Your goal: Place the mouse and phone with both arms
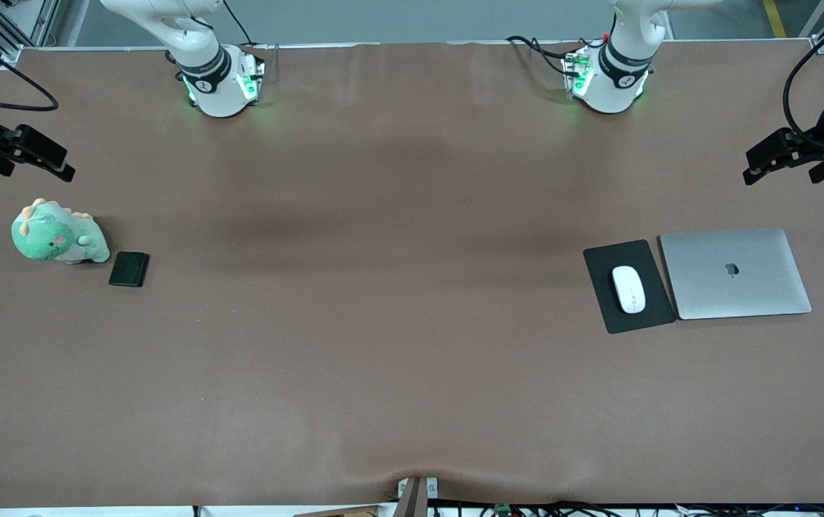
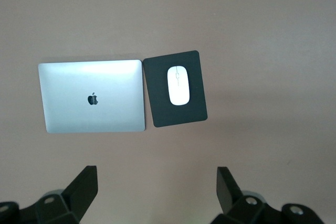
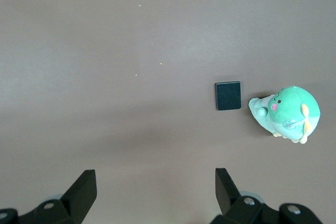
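The white mouse lies on a black mouse pad toward the left arm's end of the table; it also shows in the left wrist view. The small black phone lies flat toward the right arm's end, beside a plush toy; it also shows in the right wrist view. My left gripper hangs open and empty in the air at its end of the table, its own view showing bare table between the fingers. My right gripper hangs open and empty over its end.
A closed silver laptop lies beside the mouse pad, toward the table's end. A green plush dinosaur stands next to the phone. The brown table stretches wide between the two groups. Cables run along the front edge.
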Action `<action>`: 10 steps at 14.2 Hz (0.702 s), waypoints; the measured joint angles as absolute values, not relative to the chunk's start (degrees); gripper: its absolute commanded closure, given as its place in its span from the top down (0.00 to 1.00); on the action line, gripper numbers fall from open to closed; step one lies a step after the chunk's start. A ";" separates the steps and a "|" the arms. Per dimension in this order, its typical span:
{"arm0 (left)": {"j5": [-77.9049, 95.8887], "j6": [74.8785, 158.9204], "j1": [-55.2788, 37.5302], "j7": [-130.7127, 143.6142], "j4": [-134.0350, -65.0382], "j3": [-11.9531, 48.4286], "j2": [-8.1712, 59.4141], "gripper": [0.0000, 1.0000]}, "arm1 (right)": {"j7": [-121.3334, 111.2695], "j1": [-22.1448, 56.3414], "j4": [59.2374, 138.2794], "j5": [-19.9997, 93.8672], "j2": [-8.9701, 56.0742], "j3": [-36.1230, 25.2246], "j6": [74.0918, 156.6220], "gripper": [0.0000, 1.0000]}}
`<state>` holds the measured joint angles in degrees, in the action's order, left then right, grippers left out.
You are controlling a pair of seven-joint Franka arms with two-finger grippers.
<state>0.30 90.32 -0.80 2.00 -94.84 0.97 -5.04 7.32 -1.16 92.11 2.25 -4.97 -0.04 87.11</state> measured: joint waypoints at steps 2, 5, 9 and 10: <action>0.37 90.49 -0.94 2.00 -94.87 1.13 -5.30 1.00 | 7.31 -1.05 92.38 2.25 -4.81 -0.93 87.18 1.00; 0.37 89.98 -1.18 2.00 -92.76 1.18 -4.27 1.00 | 7.30 -1.04 92.47 2.25 -4.74 -1.23 86.71 1.00; 0.37 89.61 -1.36 3.13 -91.09 1.18 -2.93 1.00 | 4.03 -1.04 92.12 2.18 -4.74 -1.71 84.95 1.00; 0.37 89.53 -1.37 3.42 -91.02 1.18 -2.83 1.00 | 3.76 -1.04 91.90 2.18 -4.74 -1.74 84.35 1.00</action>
